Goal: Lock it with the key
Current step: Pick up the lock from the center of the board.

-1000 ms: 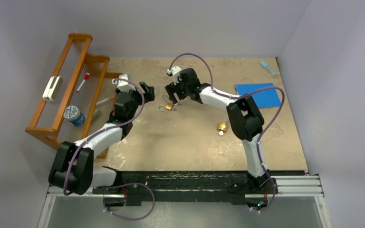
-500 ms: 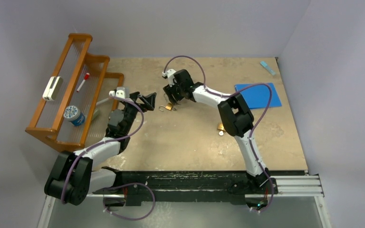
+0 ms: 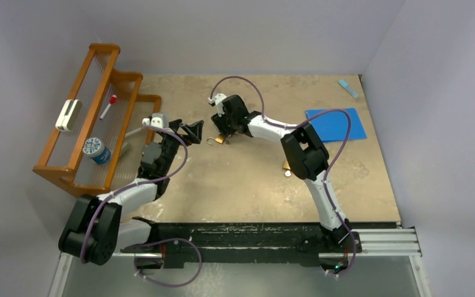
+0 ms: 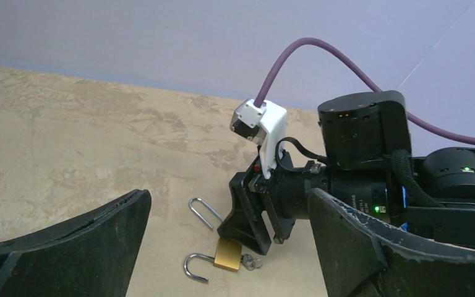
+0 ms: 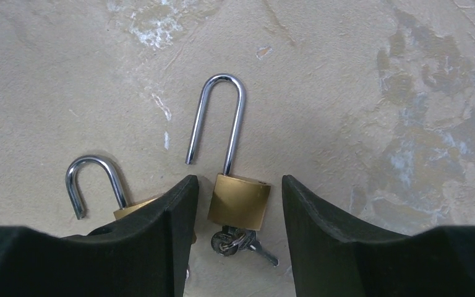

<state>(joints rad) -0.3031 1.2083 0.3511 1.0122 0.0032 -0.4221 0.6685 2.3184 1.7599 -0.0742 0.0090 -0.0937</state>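
the task's thing, a brass padlock (image 5: pixel 239 201) with a long shackle, lies flat on the table (image 3: pixel 241 185) near mid-table, and the right gripper (image 5: pixel 236 179) is down over it. in the right wrist view the lock's long axis runs 12 to 6 o'clock. the shackle points to 12, its free leg is out of the body on the 11 o'clock side, and the key (image 5: pixel 232 242) sticks out of the body's end at 6. the right fingers stand about half open, one on each side of the brass body with a thin gap on both sides. they grip nothing yet. the squeeze would come across the body's short width, which looks a sound hold.

a second padlock (image 5: pixel 93 176), shackle also open, lies just beside at 9 o'clock. its body is partly hidden under the 9 o'clock finger, and i cannot tell whether they touch. a closing finger could nudge it.

the left gripper (image 3: pixel 193 128) hangs spread wide and holds nothing. in the top view it is at about 10 o'clock from the locks, near but apart, facing them. the right arm is plainly the nearer. the left has a clear way to the shackle but not to the key.

a wooden rack (image 3: pixel 74 167) stands well apart at 9 o'clock, and a blue mat (image 3: pixel 352 124) at 3. neither is in the way.
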